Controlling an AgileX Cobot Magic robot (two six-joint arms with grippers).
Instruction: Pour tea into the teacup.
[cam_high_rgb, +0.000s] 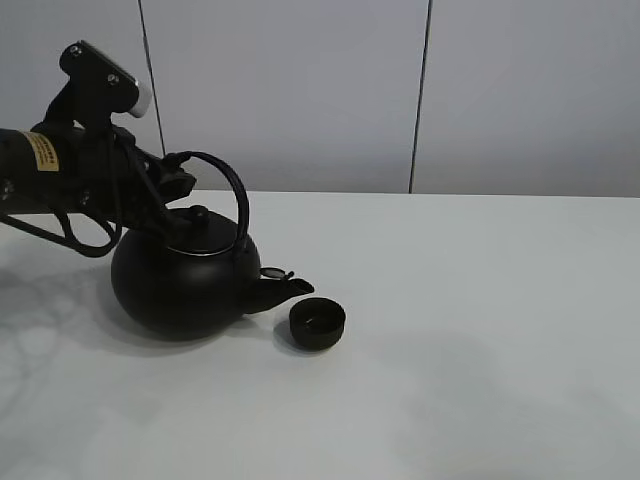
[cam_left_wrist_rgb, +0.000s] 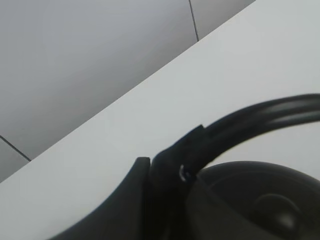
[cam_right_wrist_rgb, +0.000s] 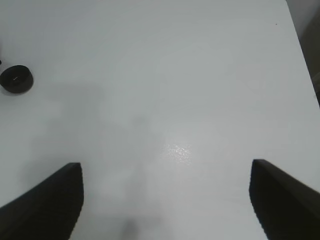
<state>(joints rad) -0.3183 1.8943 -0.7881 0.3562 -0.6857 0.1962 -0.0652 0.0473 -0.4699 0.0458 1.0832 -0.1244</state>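
A big round black kettle (cam_high_rgb: 180, 285) with an arched handle (cam_high_rgb: 232, 185) sits left of centre on the white table (cam_high_rgb: 480, 330), tilted toward its spout (cam_high_rgb: 285, 291). The spout tip hangs just over the left rim of the tiny black teacup (cam_high_rgb: 317, 325). No stream of tea shows. My left gripper (cam_high_rgb: 175, 186) is shut on the handle's left end. The left wrist view shows the handle (cam_left_wrist_rgb: 260, 116), the lid (cam_left_wrist_rgb: 270, 205) and both fingertips (cam_left_wrist_rgb: 172, 170). My right gripper (cam_right_wrist_rgb: 165, 200) is open and empty above bare table, with the teacup (cam_right_wrist_rgb: 16, 79) far off; it is out of the exterior high view.
Grey wall panels (cam_high_rgb: 300, 90) stand behind the table's back edge. The table's right edge (cam_right_wrist_rgb: 300, 55) shows in the right wrist view. The left arm (cam_high_rgb: 40, 160) reaches in from the left, above the table.
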